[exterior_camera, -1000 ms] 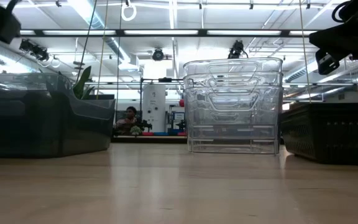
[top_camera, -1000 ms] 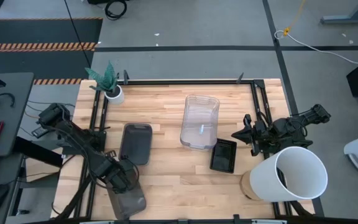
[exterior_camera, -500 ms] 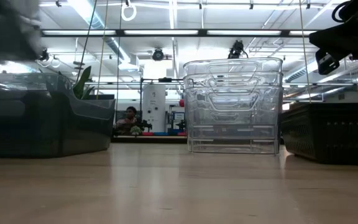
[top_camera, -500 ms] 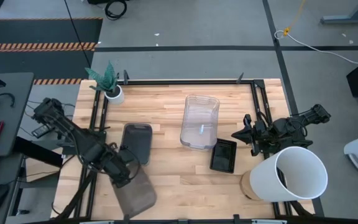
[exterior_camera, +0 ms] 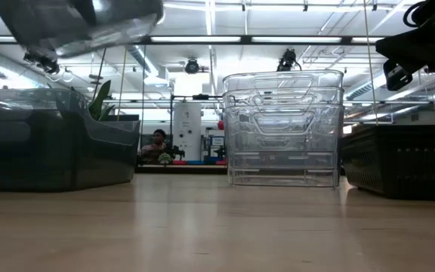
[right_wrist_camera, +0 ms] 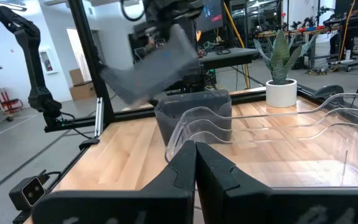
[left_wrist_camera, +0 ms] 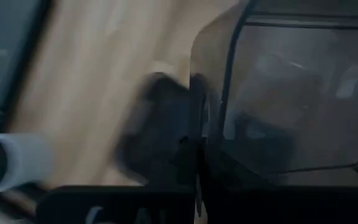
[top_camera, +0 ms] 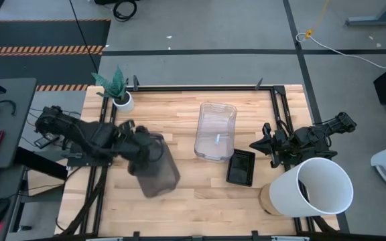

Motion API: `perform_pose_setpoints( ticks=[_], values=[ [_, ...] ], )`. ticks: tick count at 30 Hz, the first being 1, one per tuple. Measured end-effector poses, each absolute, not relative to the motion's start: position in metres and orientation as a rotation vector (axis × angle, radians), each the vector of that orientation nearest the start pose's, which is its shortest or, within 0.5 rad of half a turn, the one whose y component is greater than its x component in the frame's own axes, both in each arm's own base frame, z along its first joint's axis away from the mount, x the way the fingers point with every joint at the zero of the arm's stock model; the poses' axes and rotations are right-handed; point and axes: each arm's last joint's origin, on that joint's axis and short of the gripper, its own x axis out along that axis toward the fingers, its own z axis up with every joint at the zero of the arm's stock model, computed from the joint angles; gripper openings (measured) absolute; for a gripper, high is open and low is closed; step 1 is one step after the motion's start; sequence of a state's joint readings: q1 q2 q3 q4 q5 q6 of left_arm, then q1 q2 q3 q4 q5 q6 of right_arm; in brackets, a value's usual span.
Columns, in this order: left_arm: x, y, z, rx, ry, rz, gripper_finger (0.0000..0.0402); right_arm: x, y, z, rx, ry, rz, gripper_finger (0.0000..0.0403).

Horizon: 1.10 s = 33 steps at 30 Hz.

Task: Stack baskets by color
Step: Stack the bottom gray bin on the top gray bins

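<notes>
A smoky grey basket (top_camera: 158, 173) was held in the air by the left pincer (top_camera: 141, 148), clamped on its rim, over the left half of the counter (top_camera: 193, 194). It was tilted, carried above a second smoky grey basket (top_camera: 147, 144) that rested on the counter and was mostly covered by it from above. In the low view the lifted basket (exterior_camera: 81, 21) was seen high up, clear of the wood, with the resting grey basket (exterior_camera: 51, 140) standing below it. In the left wrist view the pincer's fingers (left_wrist_camera: 191, 168) were seen pinched on the dark wall of the held basket (left_wrist_camera: 291, 99); the picture was blurred.

The stack of clear baskets (top_camera: 216, 130) was set near the counter's middle, toward the far edge; in the low view several nested clear rims (exterior_camera: 283, 125) could be made out. A black perforated basket (top_camera: 240, 167) was placed just beside the clear stack's near right corner; whether the two touched could not be told.

The right pincer (top_camera: 269, 146) was parked at the right edge of the counter, clenched and holding nothing, close to the black basket. In the right wrist view its fingers (right_wrist_camera: 194, 168) were seen pressed together, pointed across the clear stack (right_wrist_camera: 278, 134) toward the grey baskets.

A big white bucket (top_camera: 310, 187) lay at the near right corner. A small white plant pot (top_camera: 122, 100) with a green plant stood at the far left corner.
</notes>
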<state>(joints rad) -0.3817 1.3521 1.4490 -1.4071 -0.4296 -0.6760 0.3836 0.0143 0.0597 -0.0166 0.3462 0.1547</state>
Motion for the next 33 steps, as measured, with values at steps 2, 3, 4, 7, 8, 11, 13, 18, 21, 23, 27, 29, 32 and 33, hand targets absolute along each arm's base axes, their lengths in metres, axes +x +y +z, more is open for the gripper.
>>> perform_pose_setpoints(
  ticks=[2, 3, 4, 7, 8, 11, 13, 18, 21, 23, 27, 29, 32, 33],
  values=[
    [0.213, -0.059, 0.353, -0.015, 1.151, 0.469, 0.0007, 0.090, 0.026, 0.181, 0.165, -0.024, 0.039, 0.0016],
    [0.213, -0.051, 0.353, 0.006, 1.175, 0.485, 0.0007, 0.090, 0.026, 0.181, 0.165, -0.024, 0.039, 0.0016],
    [0.214, -0.045, 0.352, 0.019, 1.195, 0.496, 0.0007, 0.090, 0.026, 0.181, 0.165, -0.024, 0.039, 0.0016],
    [0.216, -0.026, 0.352, 0.032, 1.224, 0.527, 0.0007, 0.090, 0.026, 0.181, 0.165, -0.024, 0.039, 0.0016],
    [0.217, -0.020, 0.352, 0.035, 1.233, 0.534, 0.0007, 0.090, 0.026, 0.181, 0.165, -0.024, 0.039, 0.0016],
    [0.217, -0.006, 0.352, 0.044, 1.274, 0.529, 0.0008, 0.090, 0.026, 0.181, 0.165, -0.024, 0.039, 0.0016],
    [0.217, 0.002, 0.352, 0.051, 1.302, 0.509, 0.0008, 0.090, 0.026, 0.181, 0.165, -0.024, 0.039, 0.0016],
    [0.216, 0.017, 0.351, 0.155, 1.362, 0.437, 0.0008, 0.090, 0.026, 0.181, 0.165, -0.024, 0.039, 0.0016],
    [0.216, 0.022, 0.351, 0.233, 1.391, 0.379, 0.0008, 0.090, 0.026, 0.181, 0.165, -0.024, 0.039, 0.0016],
    [0.216, 0.024, 0.351, 0.277, 1.406, 0.344, 0.0008, 0.090, 0.026, 0.181, 0.165, -0.024, 0.039, 0.0016],
    [0.217, 0.024, 0.350, 0.356, 1.431, 0.244, 0.0008, 0.090, 0.026, 0.181, 0.165, -0.024, 0.039, 0.0016],
    [0.219, 0.023, 0.349, 0.368, 1.439, 0.203, 0.0008, 0.090, 0.026, 0.181, 0.165, -0.024, 0.039, 0.0016],
    [0.222, 0.023, 0.346, 0.346, 1.446, 0.169, 0.0008, 0.090, 0.026, 0.181, 0.165, -0.024, 0.039, 0.0016],
    [0.224, 0.022, 0.345, 0.340, 1.451, 0.161, 0.0008, 0.090, 0.026, 0.181, 0.165, -0.024, 0.039, 0.0016]
  ],
)
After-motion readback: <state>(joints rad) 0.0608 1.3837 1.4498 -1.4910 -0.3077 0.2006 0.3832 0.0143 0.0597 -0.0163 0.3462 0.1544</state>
